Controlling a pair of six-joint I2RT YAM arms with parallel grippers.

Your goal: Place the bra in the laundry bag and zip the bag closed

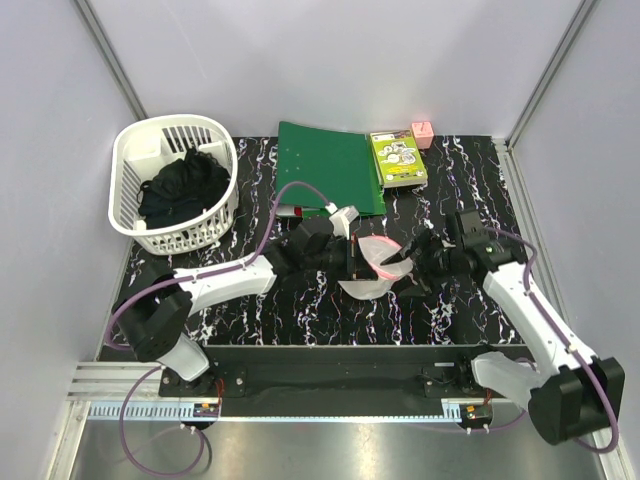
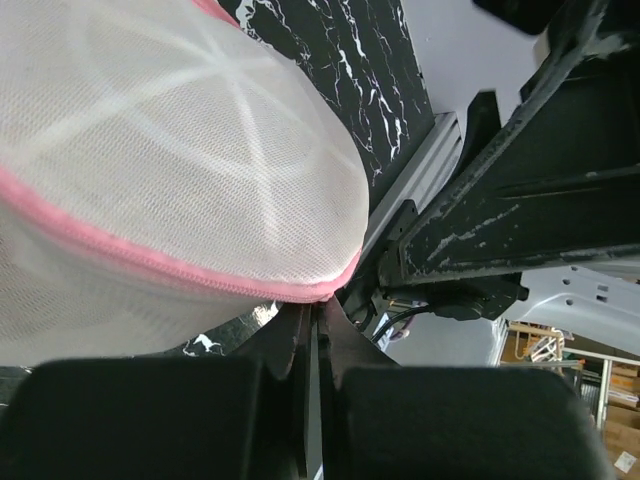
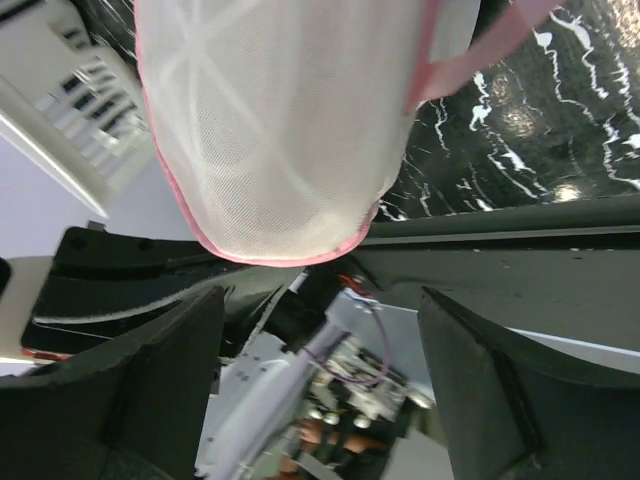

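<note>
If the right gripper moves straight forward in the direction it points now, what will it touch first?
Most likely the laundry bag. It hangs directly ahead of the open right gripper, in line with the gap between its fingers. The left gripper holds the bag's pink rim. How far ahead the bag is remains hard to judge.

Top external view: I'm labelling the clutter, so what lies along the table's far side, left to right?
Going right: white basket → green folder → green packet → small pink block.

Laundry bag (image 1: 378,268) is before folder (image 1: 330,165), right of basket (image 1: 128,152).
</note>
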